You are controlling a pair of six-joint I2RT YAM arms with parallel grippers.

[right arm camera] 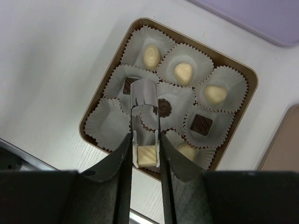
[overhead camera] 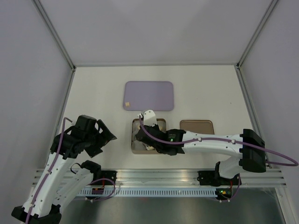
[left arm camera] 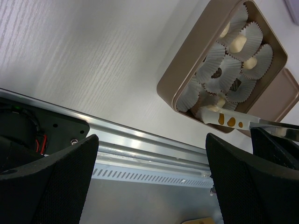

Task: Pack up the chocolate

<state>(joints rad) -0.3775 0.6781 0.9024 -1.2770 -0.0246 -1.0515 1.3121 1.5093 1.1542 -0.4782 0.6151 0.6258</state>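
My right gripper (right arm camera: 145, 140) is shut on shiny metal tongs (right arm camera: 143, 95), and the tongs pinch a pale square chocolate (right arm camera: 148, 156) just above the near edge of the brown box (right arm camera: 88, 135). Most of the box's white paper cups hold pale or dark pieces, such as one dark square (right arm camera: 202, 123); the near-left cup (right arm camera: 108, 123) is empty. From the top view, the right gripper (overhead camera: 150, 139) hovers over the box (overhead camera: 135, 150). A tan piece (overhead camera: 126, 104) lies on the purple tray (overhead camera: 148, 95). My left gripper (overhead camera: 105, 135) stands open and empty, left of the box.
The flat brown lid (overhead camera: 196, 124) lies right of the box. A metal rail (left arm camera: 140, 144) runs along the table's near edge, below the left gripper (left arm camera: 152, 182). Grey walls enclose the table on three sides.
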